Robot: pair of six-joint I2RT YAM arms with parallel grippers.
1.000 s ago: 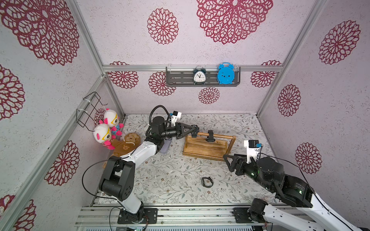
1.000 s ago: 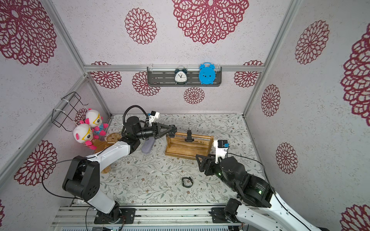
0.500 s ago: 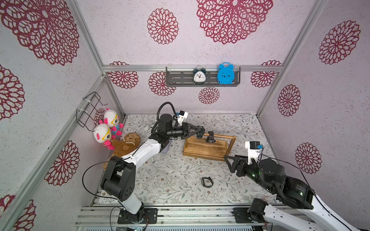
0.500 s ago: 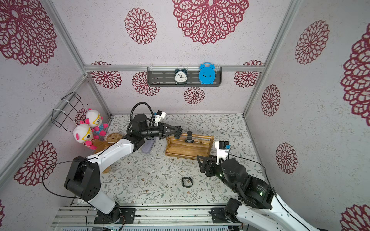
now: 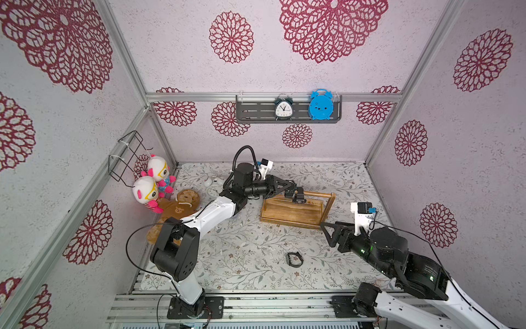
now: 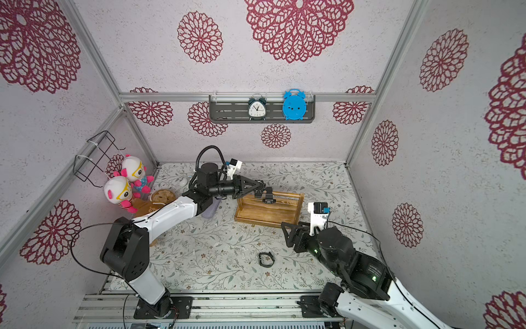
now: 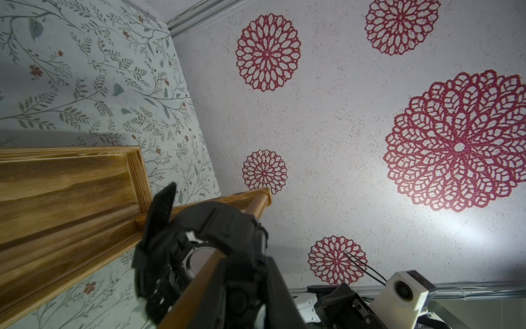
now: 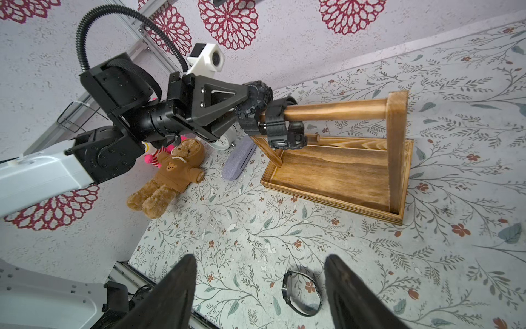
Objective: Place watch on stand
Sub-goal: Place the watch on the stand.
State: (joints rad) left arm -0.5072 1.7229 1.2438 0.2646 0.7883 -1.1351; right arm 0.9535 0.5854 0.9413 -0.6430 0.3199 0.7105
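The wooden stand sits mid-floor with its round bar on top. My left gripper is shut on a chunky black watch at the bar's left end. In the left wrist view that watch's strap wraps over the bar. A second black watch hangs on the bar right beside it. A thin black watch lies on the floor. My right gripper hovers open above it, holding nothing.
A teddy bear, two dolls, a white alarm clock and a grey pouch lie at the left. A wire basket hangs on the left wall. The grey shelf on the back wall holds two clocks.
My left arm has reached to the right, moving its watch a little way along the bar's left end. The right arm has barely moved.
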